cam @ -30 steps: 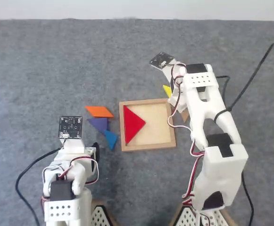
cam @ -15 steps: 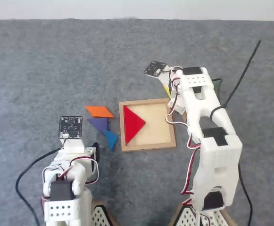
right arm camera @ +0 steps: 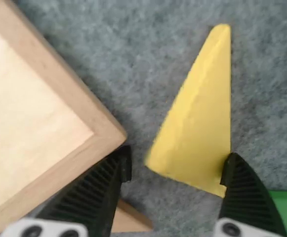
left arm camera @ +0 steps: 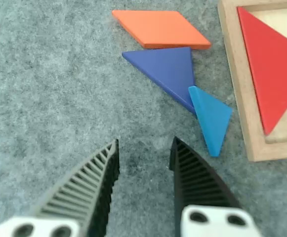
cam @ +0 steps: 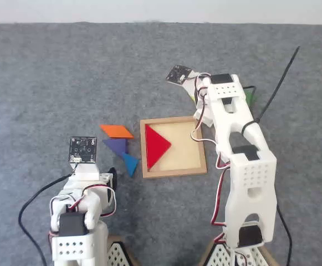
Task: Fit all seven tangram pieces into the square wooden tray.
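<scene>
1. The right end effector (right arm camera: 178, 165) has its jaws wide open and grips nothing. They straddle the yellow triangle (right arm camera: 200, 123), which lies flat on the bench (cam: 50, 72) just outside the wooden tray (cam: 174, 173), off the tray corner toward the bench's far right corner.
2. The left end effector (left arm camera: 144, 143) is partly open and empty, above bare bench near the blue triangle (left arm camera: 211, 118).
3. The red triangle (cam: 156, 145) lies in the tray.
4. Hazard: one jaw stands beside the tray corner. Closing may catch the rim and shift the tray.
5. Hazard: the yellow piece is thin and tapered. Pressure on its sloping edges may squeeze it out or pivot it toward the green piece (right arm camera: 281, 207).
</scene>
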Robot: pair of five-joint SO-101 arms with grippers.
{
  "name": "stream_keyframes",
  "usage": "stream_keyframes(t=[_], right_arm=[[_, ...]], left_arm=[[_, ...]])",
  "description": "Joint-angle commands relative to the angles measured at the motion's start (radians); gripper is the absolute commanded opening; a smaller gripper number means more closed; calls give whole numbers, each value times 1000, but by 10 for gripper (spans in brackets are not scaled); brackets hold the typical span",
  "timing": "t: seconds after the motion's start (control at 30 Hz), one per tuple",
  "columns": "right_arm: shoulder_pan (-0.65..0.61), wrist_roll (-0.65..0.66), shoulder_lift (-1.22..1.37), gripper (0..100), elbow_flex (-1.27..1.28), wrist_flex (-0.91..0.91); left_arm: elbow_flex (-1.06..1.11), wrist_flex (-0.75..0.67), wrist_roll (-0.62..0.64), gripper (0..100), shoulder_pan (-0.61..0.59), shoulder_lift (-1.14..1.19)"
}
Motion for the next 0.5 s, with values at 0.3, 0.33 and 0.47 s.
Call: stream_keyframes(t=[0.3, 0.33, 0.47], right_arm=[[-21, 26, 7, 284, -95, 41], [-21, 37, 19, 283, -106, 48], [-21, 49, 53, 217, -150, 47]], left_arm=[[-15, 3, -2, 164, 3, -23], [-15, 3, -2, 164, 3, -23], [-15, 3, -2, 164, 3, -23]])
